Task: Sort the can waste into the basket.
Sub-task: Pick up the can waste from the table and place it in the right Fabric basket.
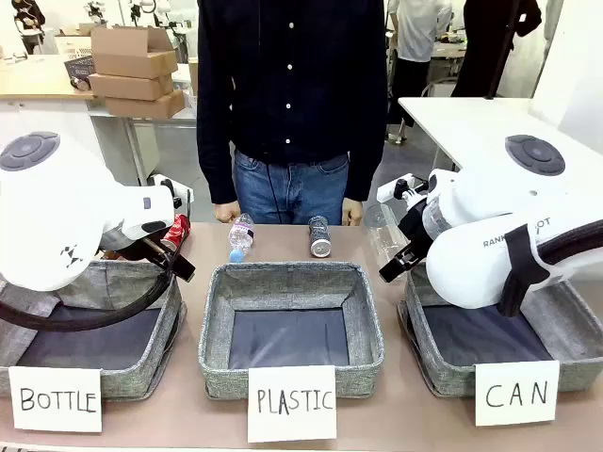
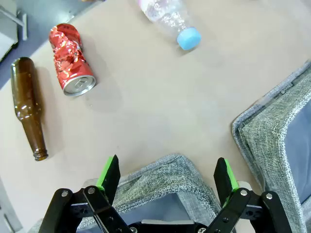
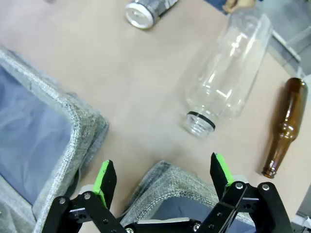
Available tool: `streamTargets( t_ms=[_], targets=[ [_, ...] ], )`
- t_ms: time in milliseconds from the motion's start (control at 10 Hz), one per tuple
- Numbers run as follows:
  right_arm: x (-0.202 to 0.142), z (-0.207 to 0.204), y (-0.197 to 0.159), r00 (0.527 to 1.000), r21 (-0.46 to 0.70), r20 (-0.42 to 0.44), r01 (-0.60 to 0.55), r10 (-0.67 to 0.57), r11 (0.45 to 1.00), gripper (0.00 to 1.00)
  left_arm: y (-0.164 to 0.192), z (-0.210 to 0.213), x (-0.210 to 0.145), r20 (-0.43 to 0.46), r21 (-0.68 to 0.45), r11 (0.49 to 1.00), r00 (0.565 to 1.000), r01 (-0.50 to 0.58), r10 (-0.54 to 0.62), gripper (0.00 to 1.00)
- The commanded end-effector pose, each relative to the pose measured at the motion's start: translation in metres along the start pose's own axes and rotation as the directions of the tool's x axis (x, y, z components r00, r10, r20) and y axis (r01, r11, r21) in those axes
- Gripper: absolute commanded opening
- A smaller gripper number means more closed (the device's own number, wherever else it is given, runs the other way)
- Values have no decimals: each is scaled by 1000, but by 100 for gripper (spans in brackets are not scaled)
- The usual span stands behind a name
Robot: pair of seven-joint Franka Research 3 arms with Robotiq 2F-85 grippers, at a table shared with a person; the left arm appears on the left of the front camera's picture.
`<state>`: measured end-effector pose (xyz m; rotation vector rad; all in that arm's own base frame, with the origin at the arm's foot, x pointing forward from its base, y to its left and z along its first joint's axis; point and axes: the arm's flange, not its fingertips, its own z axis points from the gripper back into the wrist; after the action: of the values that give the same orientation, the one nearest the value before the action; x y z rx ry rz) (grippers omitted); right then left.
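Table (image 1: 283, 247): a tan top is shared with a person (image 1: 292, 94) standing at the far side. Cans and bottles are laid along the far edge, and three grey baskets are set in a row on the near side.

CAN basket (image 1: 426, 363): it is placed on the robot's right, under the right arm. It looks empty, so no can seems to be sorted yet.

PLASTIC basket (image 1: 372, 325) and BOTTLE basket (image 1: 170, 330): these are placed in the middle and on the left. They should be left alone.

Clear bottle (image 3: 228, 68) and small bottle (image 2: 170, 17): they are not cans, so they should not be picked.

Brown bottles (image 2: 28, 107) (image 3: 284, 126): one is laid at each end of the table. They should be skipped as well.

Red can (image 2: 70, 60): it is laid on its side on the left, just beside a brown bottle. It is dented, so it should be pinched across its round body.

Dark can (image 3: 146, 10): it is laid on its side near the middle of the far edge, close to the clear bottle. It can roll, so it should be gripped gently from both sides.

Right pincer (image 3: 164, 177): it is spread wide and nothing is held. It hangs over the CAN basket's corner. The dark can is probably best reached by this one.

Left pincer (image 2: 167, 174): it is spread wide with nothing inside. It hangs above the BOTTLE basket's edge.
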<state>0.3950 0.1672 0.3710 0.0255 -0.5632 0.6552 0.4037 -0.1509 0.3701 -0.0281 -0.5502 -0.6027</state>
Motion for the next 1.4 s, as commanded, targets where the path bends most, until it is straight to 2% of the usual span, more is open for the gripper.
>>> streamTargets(
  t_ms=[0, 1000, 1100, 1200, 1300],
  targets=[
    [0, 0, 0, 1000, 0, 0, 0, 0, 1000, 100, 0, 0, 0, 0, 0, 1000, 1000, 0, 0, 100],
    [0, 0, 0, 1000, 0, 0, 0, 0, 1000, 100, 0, 0, 0, 0, 0, 1000, 1000, 0, 0, 100],
    [9, 59, -1, 995, -2, 70, 70, -70, 998, 100, -13, 60, 12, 56, 26, 999, 998, 21, -22, 100],
    [3, 112, 1, 990, -32, 122, 79, -75, 996, 100, -29, 116, 7, 98, 41, 998, 994, 39, -43, 100],
    [-16, 154, 7, 993, -29, 119, 22, -19, 999, 100, -44, 162, -12, 136, 52, 995, 986, 86, -93, 100]
  ],
)
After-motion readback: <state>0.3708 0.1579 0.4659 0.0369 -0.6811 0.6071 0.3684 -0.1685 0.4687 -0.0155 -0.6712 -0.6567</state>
